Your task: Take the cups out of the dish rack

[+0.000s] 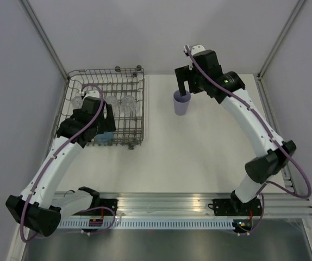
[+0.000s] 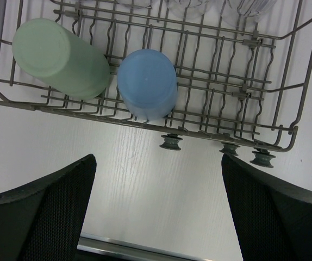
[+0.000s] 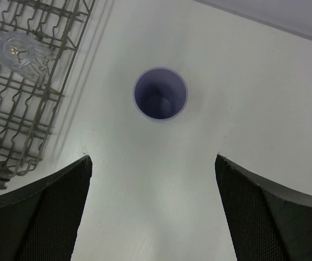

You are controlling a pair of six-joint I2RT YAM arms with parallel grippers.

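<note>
**Rack** (image 1: 143, 111): grey wire basket with prongs, upper left of the overhead frame, standing on the white table (image 1: 199, 157). Its small round feet (image 2: 170, 142) show along the lower rail in the left wrist frame.

**Green cup** (image 2: 58, 57): inside the rack, upper left of the left wrist frame. It is tilted, with its closed base toward the camera. It sits just beside the blue cup; whether they touch cannot be told.

**Blue cup** (image 2: 148, 81): inside the rack, upper centre of the left wrist frame, base up, close to the rack's lower rail.

**Clear cups** (image 1: 128, 103): in a row across the middle of the rack in the overhead frame, partly hidden by the left arm. Their count cannot be settled.

**Lilac cup** (image 3: 160, 93): outside the rack, upright on the table with its mouth up and nothing inside. It is in the upper centre of the right wrist frame and to the right of the rack in the overhead frame.

**Left gripper** (image 2: 158, 168): jaws wide, holding nothing. It hangs over the rack's lower edge, with bare table between the fingers.

**Right gripper** (image 3: 153, 168): jaws wide, holding nothing. It is above the lilac cup, with both fingers clear of it.
</note>
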